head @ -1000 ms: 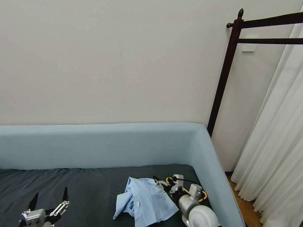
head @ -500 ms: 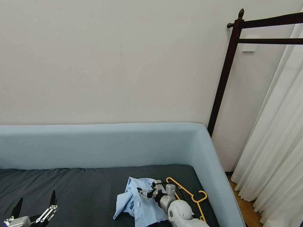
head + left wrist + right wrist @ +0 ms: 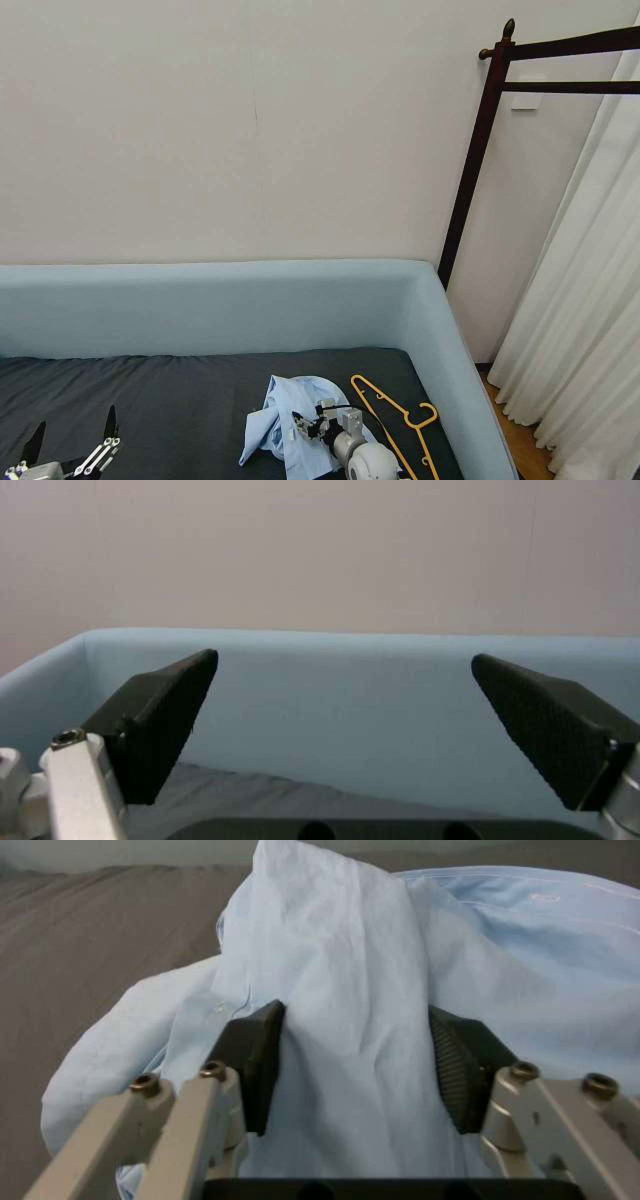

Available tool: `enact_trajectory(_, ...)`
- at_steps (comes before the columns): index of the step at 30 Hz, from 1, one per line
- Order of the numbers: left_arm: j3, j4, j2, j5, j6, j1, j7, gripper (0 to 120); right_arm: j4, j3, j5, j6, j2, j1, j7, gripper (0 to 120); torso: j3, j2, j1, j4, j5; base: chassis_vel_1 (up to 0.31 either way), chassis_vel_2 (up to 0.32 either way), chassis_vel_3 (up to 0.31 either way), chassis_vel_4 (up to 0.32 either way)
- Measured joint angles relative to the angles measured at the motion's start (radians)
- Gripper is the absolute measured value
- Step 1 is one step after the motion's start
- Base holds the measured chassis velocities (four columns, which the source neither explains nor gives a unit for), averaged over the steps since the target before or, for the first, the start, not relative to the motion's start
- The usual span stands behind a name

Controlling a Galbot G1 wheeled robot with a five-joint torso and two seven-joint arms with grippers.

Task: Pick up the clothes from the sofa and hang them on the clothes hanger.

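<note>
No writing, number or brand mark can be read anywhere in these views. The light blue shirt [image 3: 285, 428] carries a small pale patch [image 3: 545, 897] on its cloth, too small to tell whether it bears any lettering. The white plate [image 3: 525, 98] on the wall, just beside the dark wooden rack [image 3: 478, 160], has a blank face.
</note>
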Motion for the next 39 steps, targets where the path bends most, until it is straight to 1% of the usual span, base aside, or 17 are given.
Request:
enact_trajectory(1, 0.001, 0.005, 0.001, 0.000, -0.002, -0.004, -0.001, 100, 0.000, -0.002, -0.003, 0.014, -0.002, -0.004, 0.006, 46, 0.000, 0.000, 0.000, 0.0000, 0.0000, 0.000, 0.000, 0.000, 0.000)
enact_trajectory(2, 0.001, 0.005, 0.001, 0.000, -0.002, -0.004, -0.001, 100, 0.000, -0.002, -0.003, 0.014, -0.002, -0.004, 0.006, 46, 0.000, 0.000, 0.000, 0.0000, 0.0000, 0.000, 0.000, 0.000, 0.000)
enact_trajectory(5, 0.005, 0.016, 0.002, 0.000, -0.005, -0.012, -0.001, 100, 0.025, -0.011, 0.005, 0.049, -0.009, -0.011, 0.043, 30, 0.000, 0.000, 0.000, 0.0000, 0.0000, 0.000, 0.000, 0.000, 0.000)
enact_trajectory(7, 0.008, 0.019, 0.002, 0.000, -0.006, -0.015, -0.001, 100, 0.039, -0.015, 0.012, 0.063, -0.012, -0.013, 0.059, 27, 0.000, 0.000, 0.000, 0.0000, 0.0000, 0.000, 0.000, 0.000, 0.000)
enact_trajectory(10, 0.016, 0.027, 0.002, 0.001, -0.008, -0.023, -0.002, 100, 0.090, -0.029, 0.024, 0.111, -0.026, -0.025, 0.094, 12, 0.000, 0.000, 0.000, 0.0000, 0.0000, 0.000, 0.000, 0.000, 0.000)
enact_trajectory(12, 0.018, 0.030, 0.002, 0.001, -0.009, -0.025, -0.002, 100, 0.110, -0.033, 0.025, 0.120, -0.031, -0.031, 0.103, 10, 0.000, 0.000, 0.000, 0.0001, 0.0000, 0.000, 0.000, 0.000, 0.000)
enact_trajectory(14, 0.022, 0.032, 0.002, 0.002, -0.013, -0.026, -0.002, 100, 0.154, -0.039, 0.034, 0.128, -0.041, -0.047, 0.116, 0, 0.000, 0.000, 0.000, 0.0000, 0.0001, 0.000, 0.000, 0.000, 0.000)
enact_trajectory(18, 0.023, 0.032, 0.005, 0.002, -0.017, -0.026, -0.003, 100, 0.216, -0.043, 0.067, 0.155, -0.054, -0.064, 0.126, 0, 0.000, 0.000, 0.000, -0.0001, 0.0001, 0.000, 0.000, 0.000, 0.000)
enact_trajectory(22, 0.020, 0.028, 0.013, 0.000, -0.025, -0.021, -0.005, 100, 0.298, -0.057, 0.187, 0.286, -0.081, -0.035, 0.095, 0, 0.000, 0.000, 0.000, -0.0001, 0.0002, 0.000, 0.000, 0.000, 0.000)
enact_trajectory(24, 0.019, 0.028, 0.014, 0.000, -0.029, -0.018, -0.005, 100, 0.326, -0.062, 0.225, 0.309, -0.092, -0.016, 0.092, 0, 0.000, 0.000, 0.000, 0.0000, 0.0001, 0.000, 0.000, 0.000, 0.000)
enact_trajectory(28, 0.017, 0.028, 0.015, -0.005, -0.044, -0.011, -0.006, 100, 0.475, -0.092, 0.391, 0.331, -0.143, 0.100, 0.130, 0, 0.000, 0.000, 0.000, 0.0001, 0.0001, 0.000, 0.000, 0.000, 0.000)
enact_trajectory(29, 0.017, 0.028, 0.015, -0.005, -0.044, -0.011, -0.006, 100, 0.475, -0.092, 0.391, 0.331, -0.143, 0.100, 0.130, 0, 0.000, 0.000, 0.000, 0.0001, 0.0001, 0.000, 0.000, 0.000, 0.000)
enact_trajectory(33, 0.013, 0.022, 0.014, -0.025, -0.047, -0.010, -0.007, 100, 0.552, -0.130, 0.481, 0.336, -0.194, 0.231, 0.175, 0, 0.000, 0.000, 0.000, -0.0002, 0.0001, 0.000, 0.000, 0.000, 0.000)
enact_trajectory(34, 0.013, 0.022, 0.014, -0.025, -0.047, -0.010, -0.007, 100, 0.552, -0.130, 0.481, 0.336, -0.194, 0.231, 0.175, 0, 0.000, 0.000, 0.000, -0.0002, 0.0001, 0.000, 0.000, 0.000, 0.000)
enact_trajectory(37, 0.012, 0.021, 0.011, -0.031, -0.051, -0.012, -0.007, 100, 0.570, -0.151, 0.510, 0.345, -0.204, 0.348, 0.201, 0, 0.000, 0.000, 0.000, -0.0001, 0.0001, 0.000, 0.000, 0.000, 0.000)
enact_trajectory(38, 0.012, 0.021, 0.011, -0.031, -0.051, -0.012, -0.007, 100, 0.570, -0.151, 0.510, 0.345, -0.204, 0.348, 0.201, 0, 0.000, 0.000, 0.000, -0.0001, 0.0001, 0.000, 0.000, 0.000, 0.000)
enact_trajectory(39, 0.013, 0.021, 0.009, -0.031, -0.052, -0.012, -0.007, 100, 0.575, -0.152, 0.513, 0.347, -0.201, 0.391, 0.212, 0, 0.000, 0.000, 0.000, 0.0001, 0.0002, 0.000, 0.000, 0.000, 0.000)
